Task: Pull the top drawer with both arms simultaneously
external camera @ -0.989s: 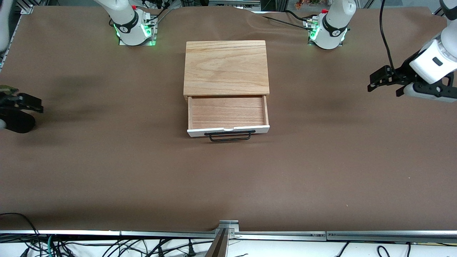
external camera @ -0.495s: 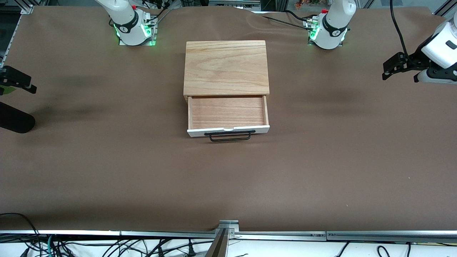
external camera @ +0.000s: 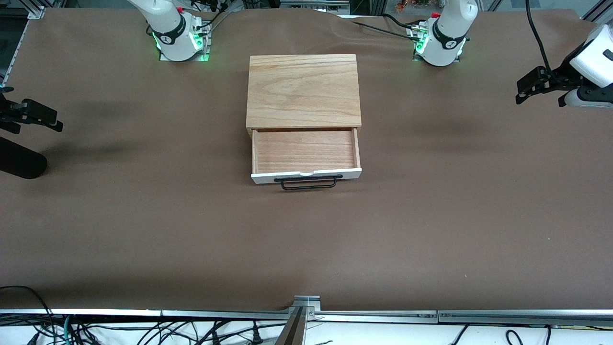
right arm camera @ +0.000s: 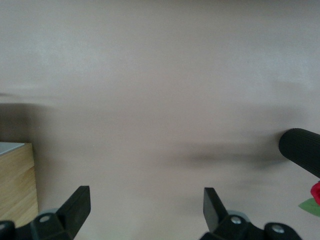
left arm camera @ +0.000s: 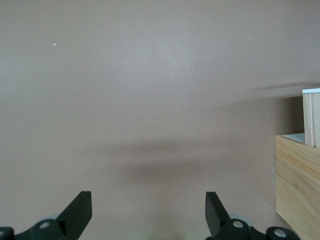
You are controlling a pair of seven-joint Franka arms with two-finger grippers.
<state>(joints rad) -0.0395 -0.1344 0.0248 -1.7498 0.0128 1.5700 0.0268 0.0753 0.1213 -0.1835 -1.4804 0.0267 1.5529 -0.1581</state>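
Both arms are backing off to the bench ends since a second ago. Front: top drawer (external camera: pixel 306 152) is sitting pulled out mid-bench, so the pull looks done. Wrist views: left claw (left arm camera: pixel 148 212) and right claw (right arm camera: pixel 147 207) are both hanging wide open, empty, over bare bench (external camera: pixel 431 230).

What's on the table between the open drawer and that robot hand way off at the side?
Nothing: only bare brown table between the top drawer and the left gripper, in the front view.

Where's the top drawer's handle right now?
In the front view the black handle sits on the white front of the pulled-out top drawer, mid-table, on the cabinet's camera-facing side, away from both hands.
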